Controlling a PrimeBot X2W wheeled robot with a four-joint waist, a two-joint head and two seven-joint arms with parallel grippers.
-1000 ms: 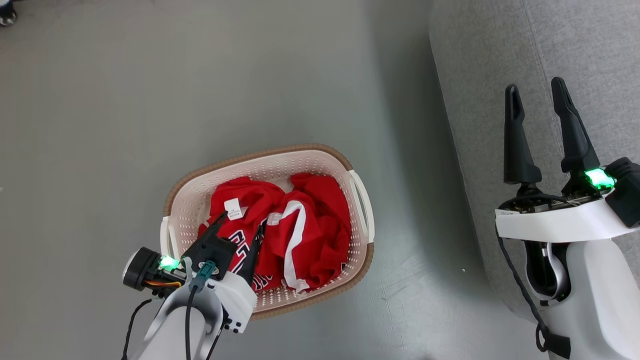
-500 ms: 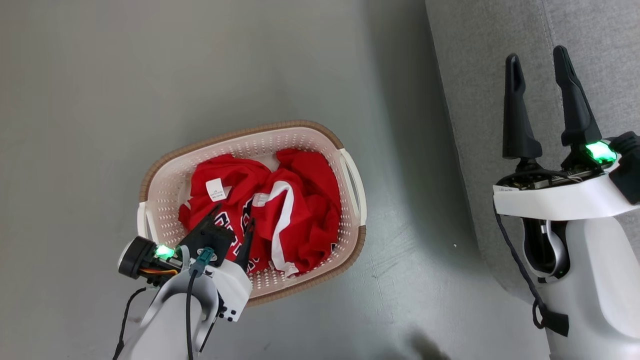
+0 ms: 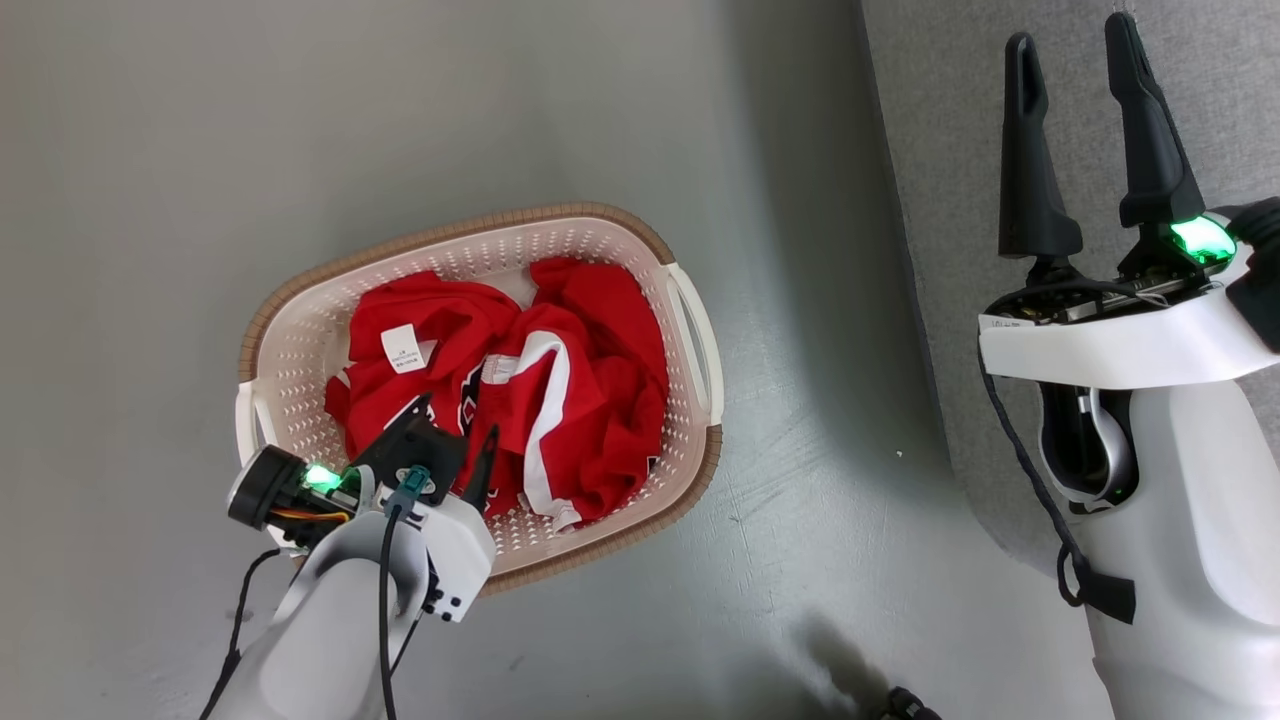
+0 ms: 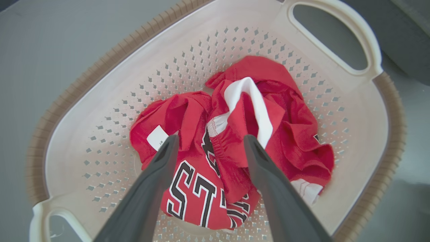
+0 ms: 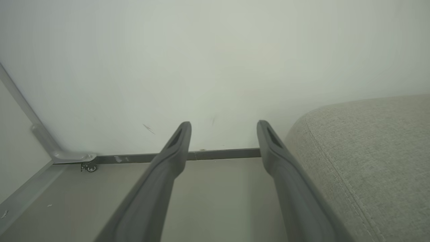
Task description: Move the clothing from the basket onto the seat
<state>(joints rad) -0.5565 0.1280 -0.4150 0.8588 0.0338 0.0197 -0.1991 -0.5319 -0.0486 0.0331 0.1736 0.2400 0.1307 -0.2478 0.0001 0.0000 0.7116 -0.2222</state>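
Note:
The cream basket [image 3: 300,350] [image 4: 117,77] with a brown rim stands on the grey floor and holds the red clothing [image 3: 560,400] [image 4: 289,134], crumpled, with white stripes. One piece shows black-and-white lettering [image 4: 195,195]. My left gripper [image 3: 455,430] [image 4: 210,141] hangs open just above the lettered piece at the basket's near end, with nothing between its fingers. The grey seat [image 3: 1230,110] [image 5: 376,158] fills the right side. My right gripper [image 3: 1070,40] [image 5: 223,126] is open and empty, held up beside the seat's edge.
A white wall [image 5: 215,67] with a grey baseboard [image 5: 208,154] lies ahead in the right wrist view, with a small caster wheel [image 5: 90,167] at a metal frame to its left. Bare grey floor [image 3: 300,120] surrounds the basket.
The head camera has tilted, shifting the basket up and left in the picture. The left gripper sits a little nearer the basket's near rim over the clothing. Both grippers stay open.

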